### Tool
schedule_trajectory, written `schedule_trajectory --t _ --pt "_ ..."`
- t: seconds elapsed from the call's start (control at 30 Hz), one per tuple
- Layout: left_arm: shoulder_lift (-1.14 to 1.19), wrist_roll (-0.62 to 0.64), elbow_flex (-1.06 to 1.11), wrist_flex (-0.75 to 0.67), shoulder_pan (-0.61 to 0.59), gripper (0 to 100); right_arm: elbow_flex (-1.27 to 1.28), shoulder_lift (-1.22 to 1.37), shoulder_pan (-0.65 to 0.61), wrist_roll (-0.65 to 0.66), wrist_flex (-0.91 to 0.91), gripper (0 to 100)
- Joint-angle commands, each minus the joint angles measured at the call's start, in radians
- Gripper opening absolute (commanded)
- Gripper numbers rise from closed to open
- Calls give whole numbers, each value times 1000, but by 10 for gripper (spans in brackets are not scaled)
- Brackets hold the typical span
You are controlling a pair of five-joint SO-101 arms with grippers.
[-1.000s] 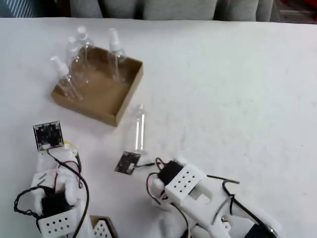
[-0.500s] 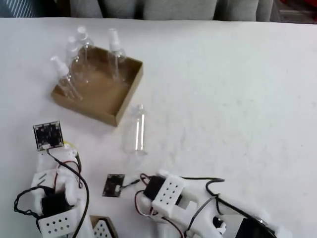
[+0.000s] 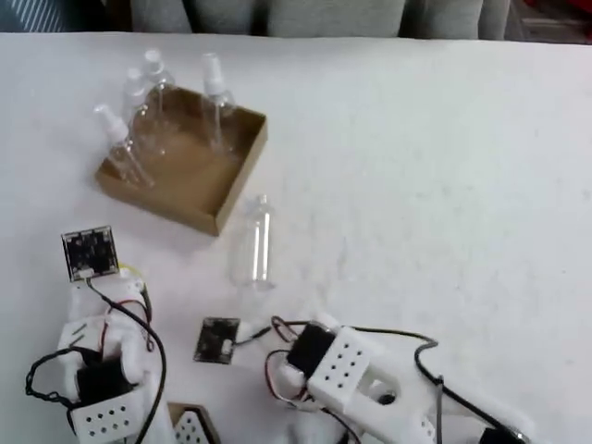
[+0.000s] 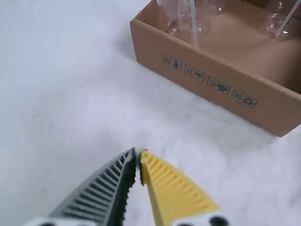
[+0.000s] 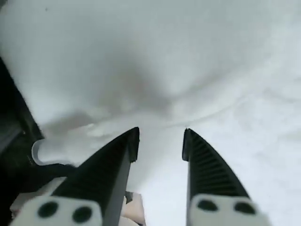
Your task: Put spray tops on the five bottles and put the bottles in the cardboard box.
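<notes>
Four capped bottles [image 3: 215, 102] stand in the box [image 3: 162, 205], upper left. An uncapped bottle [image 3: 253, 242] rests on the desk [image 3: 416, 166] just below the box. Left gripper [image 4: 138, 162] clenched; right gripper [image 5: 160, 141] released.

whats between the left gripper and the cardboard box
Only bare white table, seen in the left wrist view, from the left gripper to the cardboard box.
</notes>
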Motion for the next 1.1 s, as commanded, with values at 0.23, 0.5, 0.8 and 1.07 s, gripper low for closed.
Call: schedule_trajectory --t 0.23,0.5,0.8,1.07 --pt "1 -8 -2 -2 15 25 140 -25 -203 -2 -185 122" --pt "1 -8 -2 -5 15 26 199 -33 -203 -178 -277 120" --pt "1 -8 -2 -5 15 24 203 -24 -202 -497 -317 120" --pt "1 -8 -2 -6 15 24 201 -24 -203 -534 -320 117"
